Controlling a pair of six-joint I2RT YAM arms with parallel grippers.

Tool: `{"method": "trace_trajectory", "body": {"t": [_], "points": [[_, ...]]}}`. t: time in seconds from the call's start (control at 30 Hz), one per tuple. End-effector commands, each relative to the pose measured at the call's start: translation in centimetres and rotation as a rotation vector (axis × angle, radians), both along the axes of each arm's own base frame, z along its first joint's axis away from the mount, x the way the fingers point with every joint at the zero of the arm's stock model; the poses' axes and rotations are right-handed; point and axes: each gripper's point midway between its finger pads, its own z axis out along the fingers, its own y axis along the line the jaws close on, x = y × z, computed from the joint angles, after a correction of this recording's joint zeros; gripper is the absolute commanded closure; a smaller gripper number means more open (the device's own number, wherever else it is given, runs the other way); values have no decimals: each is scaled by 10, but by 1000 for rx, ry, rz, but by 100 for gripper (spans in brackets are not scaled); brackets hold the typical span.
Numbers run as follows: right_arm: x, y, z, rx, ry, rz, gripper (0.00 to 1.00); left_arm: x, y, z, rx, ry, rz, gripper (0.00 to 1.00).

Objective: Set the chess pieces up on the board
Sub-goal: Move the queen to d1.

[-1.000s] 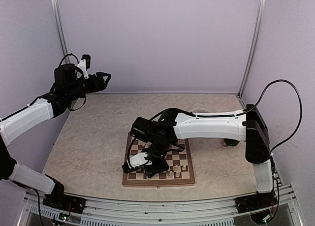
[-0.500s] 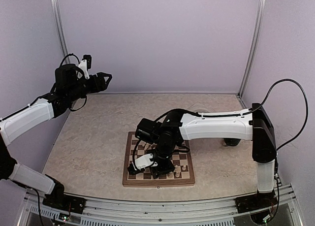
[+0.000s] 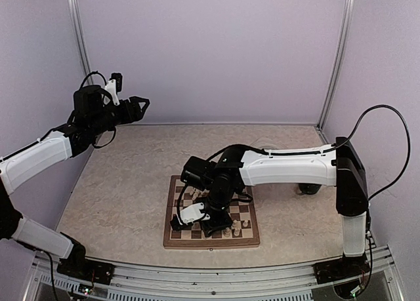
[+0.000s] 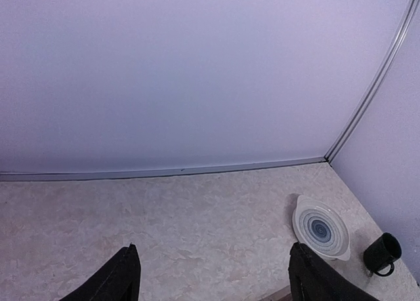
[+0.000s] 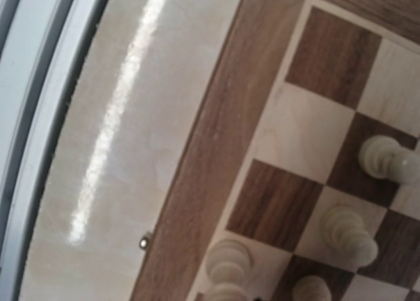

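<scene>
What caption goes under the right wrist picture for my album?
Pale chess pieces standing on squares near the edge of the wooden board.

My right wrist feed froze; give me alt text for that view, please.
Close-up of one corner of the board, with several pale chess pieces standing on squares near its edge. Bare marbled table and a metal rail lie to the left.

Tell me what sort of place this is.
Probably a robot test cell: plain lilac walls and metal rails enclose a tabletop holding the board, with two arms bolted at its edge.
</scene>
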Motion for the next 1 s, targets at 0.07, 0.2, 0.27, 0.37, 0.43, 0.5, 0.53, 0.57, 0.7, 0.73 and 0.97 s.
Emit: {"method": "trace_trajectory", "body": {"t": [0.07, 0.2, 0.27, 0.37, 0.43, 0.5, 0.53, 0.57, 0.7, 0.73, 0.97], "points": [[5, 0, -1, 4, -7, -11, 71, 0, -4, 13, -11, -22, -13, 23], [7, 1, -5, -5, -12, -15, 72, 0, -5, 12, -9, -22, -12, 23], [8, -1, -6, -10, -13, -18, 73, 0, -5, 11, -8, -21, -13, 23], [10, -2, -5, -10, -15, -23, 75, 0, -6, 12, -8, -22, -14, 23], [13, -4, -4, -11, -19, -29, 77, 0, -6, 12, -9, -21, -16, 23], [14, -5, -4, -11, -18, -32, 78, 0, -6, 12, -9, -22, -16, 23], [15, -6, -4, -13, -19, -35, 79, -1, -6, 12, -9, -22, -17, 23], [15, -6, -4, -13, -19, -36, 79, -1, -6, 12, -9, -22, -16, 23], [17, -8, -4, -15, -20, -41, 81, -1, -7, 12, -8, -21, -17, 23], [17, -8, -3, -14, -20, -41, 81, -1, -8, 11, -8, -20, -19, 23], [16, -10, -2, -17, -21, -38, 83, -1, -9, 11, -6, -19, -22, 23]]}}
